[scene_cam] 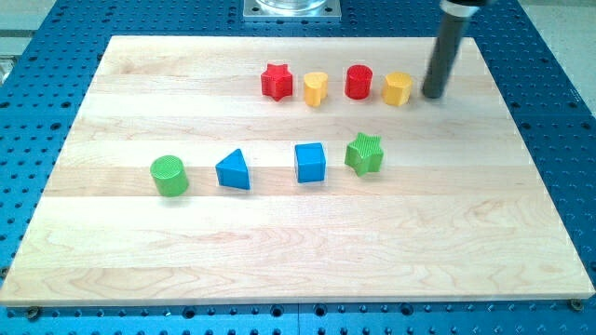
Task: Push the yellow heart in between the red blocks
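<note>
A: Top row, view's left to right: red star [276, 81], yellow heart [316, 88], red cylinder [358, 82], yellow block [398, 88], prob. a hexagon, shape not fully clear. All four sit apart on the wooden counter [112, 261], evenly spaced.

B: So the yellow heart lies betw. the two red blocks?

A: Yes, in the gap, touching neither, set slightly lower in the view than both reds.

B: And the tool?

A: No jaws on it, so nothing opens or closes and nothing is held. It's a plain dark rod; its lower end, my tip [433, 96], rests at counter level just beside the yellow block, on the view's right. A narrow strip of wood shows betw. them, so prob. no contact, though I can't be sure.

B: Lower row?

A: Well apart from the top row, nearer the view's bottom. Left to right: green cylinder [169, 176], blue triangle [234, 170], blue cube [310, 162], green star [364, 154]. Cube and green star are near each other but not touching. The row climbs slightly toward the view's right.

B: Beyond the counter?

A: Blue perforated base plate [47, 56] all round; metal arm mount [291, 9] at the view's top edge.
</note>
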Controlling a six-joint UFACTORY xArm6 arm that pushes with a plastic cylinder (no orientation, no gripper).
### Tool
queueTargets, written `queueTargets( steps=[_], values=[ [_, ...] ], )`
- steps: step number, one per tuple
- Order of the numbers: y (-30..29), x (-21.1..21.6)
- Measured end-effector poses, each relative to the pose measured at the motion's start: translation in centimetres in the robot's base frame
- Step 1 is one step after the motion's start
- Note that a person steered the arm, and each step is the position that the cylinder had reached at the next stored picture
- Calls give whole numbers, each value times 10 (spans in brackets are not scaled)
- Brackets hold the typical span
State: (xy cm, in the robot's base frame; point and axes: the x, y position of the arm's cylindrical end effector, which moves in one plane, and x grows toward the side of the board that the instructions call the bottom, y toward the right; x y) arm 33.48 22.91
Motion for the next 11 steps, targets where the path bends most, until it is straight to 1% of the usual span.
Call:
queueTargets(
  steps=[1, 2, 3, 4, 5, 6, 8, 9, 10, 11],
  values=[
    [-7, 49],
    [-53, 57],
    [-111, 30],
    [-189, 29],
    [-246, 29],
    [-256, 27],
    [-224, 23],
    [-200, 2],
    [-197, -7],
    [-193, 29]
  ],
)
